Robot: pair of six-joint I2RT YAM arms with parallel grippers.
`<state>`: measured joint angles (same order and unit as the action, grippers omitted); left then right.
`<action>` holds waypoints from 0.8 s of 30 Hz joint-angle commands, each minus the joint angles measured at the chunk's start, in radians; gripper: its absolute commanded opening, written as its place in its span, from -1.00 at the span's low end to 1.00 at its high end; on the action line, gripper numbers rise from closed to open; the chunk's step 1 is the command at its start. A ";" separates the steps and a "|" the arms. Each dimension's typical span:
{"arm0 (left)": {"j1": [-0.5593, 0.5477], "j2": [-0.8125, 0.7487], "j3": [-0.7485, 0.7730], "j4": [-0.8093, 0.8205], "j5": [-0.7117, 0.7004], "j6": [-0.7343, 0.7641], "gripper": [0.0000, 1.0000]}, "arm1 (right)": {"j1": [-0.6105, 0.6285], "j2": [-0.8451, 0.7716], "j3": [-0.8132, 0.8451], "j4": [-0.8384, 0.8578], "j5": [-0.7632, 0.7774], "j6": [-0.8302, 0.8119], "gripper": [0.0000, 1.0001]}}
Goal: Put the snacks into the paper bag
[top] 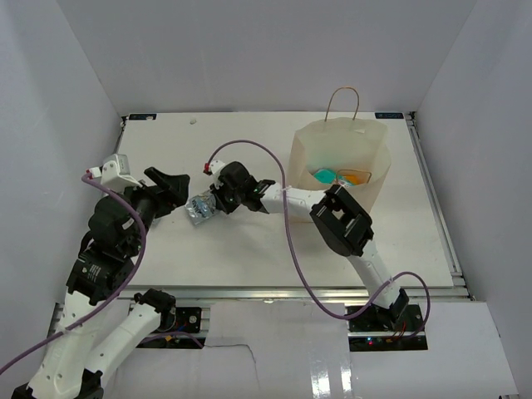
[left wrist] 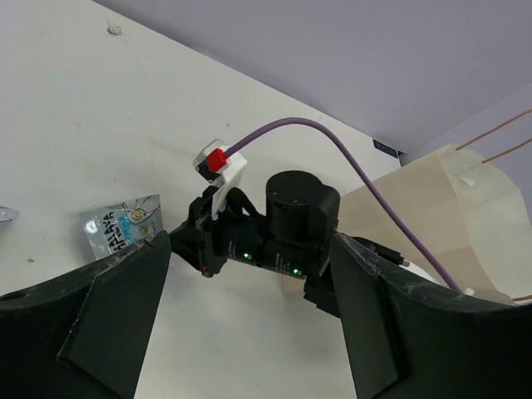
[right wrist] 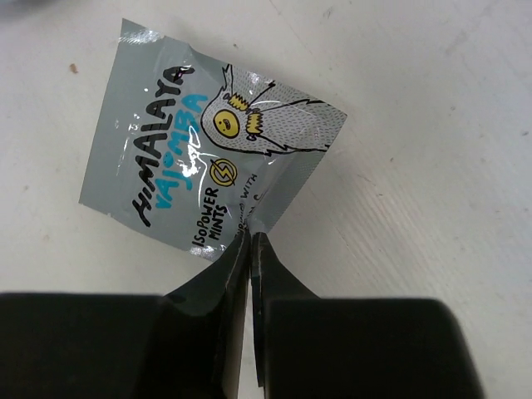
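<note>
A silvery packet (right wrist: 208, 158) with an owl drawing and teal lettering lies left of centre on the table (top: 249, 258); it also shows in the top view (top: 199, 209) and the left wrist view (left wrist: 120, 226). My right gripper (right wrist: 250, 237) is shut on the packet's near edge (top: 212, 202). The tan paper bag (top: 378, 179) stands open at the back right, with a teal packet (top: 326, 175) and an orange one (top: 356, 176) inside. My left gripper (top: 170, 187) is open and empty, just left of the silvery packet.
White walls enclose the table on three sides. A purple cable (top: 274, 166) loops over the right arm. The bag's twisted handle (top: 342, 101) rises at the back. The right arm's wrist (left wrist: 274, 229) fills the middle of the left wrist view.
</note>
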<state>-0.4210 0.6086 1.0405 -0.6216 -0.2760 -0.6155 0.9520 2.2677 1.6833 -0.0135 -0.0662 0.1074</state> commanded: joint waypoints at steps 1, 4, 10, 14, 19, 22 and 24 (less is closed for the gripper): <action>-0.002 0.013 0.027 0.052 -0.002 0.028 0.76 | -0.010 -0.123 -0.020 0.001 -0.151 -0.095 -0.85; -0.002 0.039 0.050 0.078 -0.006 0.051 0.77 | -0.012 -0.174 -0.042 0.001 -0.159 -0.136 -0.85; -0.002 0.037 0.038 0.109 -0.051 0.046 0.76 | -0.009 -0.264 -0.050 -0.026 -0.172 -0.199 -0.85; -0.002 0.031 0.039 0.152 -0.075 0.049 0.76 | -0.010 -0.339 -0.034 -0.057 -0.185 -0.248 -0.85; -0.002 0.074 0.087 0.221 -0.055 0.075 0.76 | -0.027 -0.493 -0.048 -0.091 -0.198 -0.343 -0.85; -0.002 0.092 0.107 0.273 -0.037 0.094 0.76 | -0.059 -0.595 -0.077 -0.117 -0.222 -0.402 -0.85; -0.002 0.106 0.102 0.315 -0.023 0.103 0.76 | -0.081 -0.671 -0.105 -0.118 -0.225 -0.465 -0.85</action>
<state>-0.4210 0.6994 1.1175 -0.3923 -0.3248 -0.5423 0.9062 1.7161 1.6032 -0.1329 -0.2642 -0.2478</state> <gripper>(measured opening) 0.878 0.080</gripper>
